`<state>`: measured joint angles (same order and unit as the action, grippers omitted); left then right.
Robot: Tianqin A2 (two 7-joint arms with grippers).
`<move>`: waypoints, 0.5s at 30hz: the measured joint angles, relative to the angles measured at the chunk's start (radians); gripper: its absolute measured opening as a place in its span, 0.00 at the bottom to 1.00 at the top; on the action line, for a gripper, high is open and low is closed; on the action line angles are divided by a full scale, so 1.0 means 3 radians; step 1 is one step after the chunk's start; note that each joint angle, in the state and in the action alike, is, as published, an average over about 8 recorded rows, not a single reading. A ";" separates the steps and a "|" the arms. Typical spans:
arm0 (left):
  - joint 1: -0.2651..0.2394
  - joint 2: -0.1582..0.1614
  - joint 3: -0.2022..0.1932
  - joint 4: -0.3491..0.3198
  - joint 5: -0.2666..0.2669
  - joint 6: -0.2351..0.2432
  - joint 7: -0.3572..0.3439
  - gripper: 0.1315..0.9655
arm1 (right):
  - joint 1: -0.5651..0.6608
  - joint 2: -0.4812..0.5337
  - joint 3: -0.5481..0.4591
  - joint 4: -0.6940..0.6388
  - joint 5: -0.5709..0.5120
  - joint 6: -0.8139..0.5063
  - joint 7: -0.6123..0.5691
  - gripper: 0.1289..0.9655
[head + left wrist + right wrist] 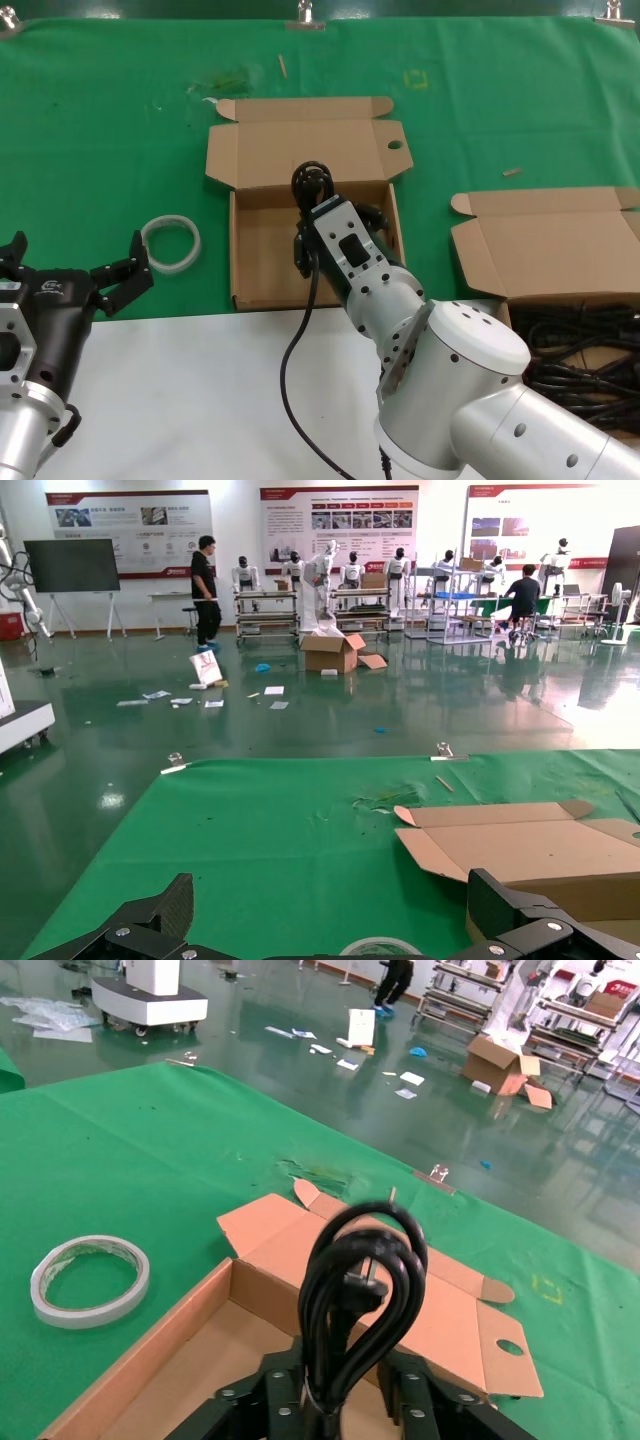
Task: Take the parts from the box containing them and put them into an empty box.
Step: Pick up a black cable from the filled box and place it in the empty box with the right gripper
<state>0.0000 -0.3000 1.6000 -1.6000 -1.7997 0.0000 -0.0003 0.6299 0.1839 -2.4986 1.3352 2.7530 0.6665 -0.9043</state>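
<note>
Right gripper (322, 228): clamped on one coiled cable (355, 1300), held over the open tray of the empty box (262, 268), toward the middle of that box's far side; the bundle's loop stands up above the fingers.
Trailing end: one black strand (293, 370) hangs from the bundle, crosses the box's near wall and runs back over the white near edge of the table (200, 390).
Left gripper (72, 268): parked at the table's near left edge, fingers spread apart, holding nothing.
Empty box: middle of the green cloth (100, 130), lid flap with the round hole (395, 144) lying open at its far side; tray bare apart from the bundle held above it.
Source box (560, 250): near right edge of the table, lid back, a tangle of remaining cables (580, 350) still inside.
Tape ring (171, 243): on the cloth just left of the empty box, apart from it.
Risk, tail outside: if released here, the coil likely lands in the tray but the strand stays draped over the near wall, leaving the part half out.
Risk, drag: the hanging strand may catch on the arm as it retreats and pull the bundle back out, or tug the light cardboard off its place.
Risk, spring: the loose coil may unwind on release and spill over the low wall.
Risk, lid: a lift toward the far side could knock the raised flap.
</note>
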 joint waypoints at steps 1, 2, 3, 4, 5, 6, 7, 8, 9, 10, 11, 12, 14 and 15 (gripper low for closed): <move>0.0000 0.0000 0.0000 0.0000 0.0000 0.0000 0.0000 1.00 | 0.0000 0.0000 0.0000 0.0000 0.0000 0.0000 0.0000 0.18; 0.0000 0.0000 0.0000 0.0000 0.0000 0.0000 0.0000 1.00 | 0.0000 0.0001 0.0000 0.0000 0.0000 0.0000 0.0000 0.19; 0.0000 0.0000 0.0000 0.0000 0.0000 0.0000 0.0000 1.00 | 0.0000 0.0001 0.0000 0.0000 0.0000 0.0000 0.0000 0.21; 0.0000 0.0000 0.0000 0.0000 0.0000 0.0000 0.0000 1.00 | 0.0000 0.0002 0.0000 0.0000 0.0000 0.0000 0.0000 0.21; 0.0000 0.0000 0.0000 0.0000 0.0000 0.0000 0.0000 1.00 | 0.0000 0.0002 0.0000 0.0000 0.0000 0.0000 0.0000 0.21; 0.0000 0.0000 0.0000 0.0000 0.0000 0.0000 0.0000 1.00 | 0.0000 0.0003 0.0000 0.0000 0.0000 0.0000 0.0000 0.21; 0.0000 0.0000 0.0000 0.0000 0.0000 0.0000 0.0000 1.00 | 0.0000 0.0003 0.0000 0.0000 0.0000 0.0000 0.0000 0.21; 0.0000 0.0000 0.0000 0.0000 0.0000 0.0000 0.0000 1.00 | 0.0000 0.0003 0.0000 0.0000 0.0000 0.0000 0.0000 0.23; 0.0000 0.0000 0.0000 0.0000 0.0000 0.0000 0.0000 1.00 | 0.0000 0.0003 0.0000 0.0000 0.0000 0.0000 0.0000 0.26; 0.0000 0.0000 0.0000 0.0000 0.0000 0.0000 0.0000 1.00 | 0.0000 0.0003 0.0000 0.0000 0.0000 0.0000 0.0000 0.28; 0.0000 0.0000 0.0000 0.0000 0.0000 0.0000 0.0000 1.00 | 0.0000 0.0004 0.0000 0.0000 0.0000 0.0000 0.0000 0.31; 0.0000 0.0000 0.0000 0.0000 0.0000 0.0000 0.0000 1.00 | 0.0000 0.0004 0.0000 0.0000 0.0000 0.0000 0.0000 0.33; 0.0000 0.0000 0.0000 0.0000 0.0000 0.0000 0.0000 1.00 | 0.0000 0.0004 0.0000 0.0000 0.0000 0.0000 0.0000 0.38; 0.0000 0.0000 0.0000 0.0000 0.0000 0.0000 0.0000 1.00 | 0.0000 0.0004 0.0000 0.0000 0.0000 0.0000 0.0000 0.41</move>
<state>0.0000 -0.3000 1.6000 -1.6000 -1.7997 0.0000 -0.0003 0.6299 0.1850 -2.4986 1.3352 2.7530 0.6665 -0.9044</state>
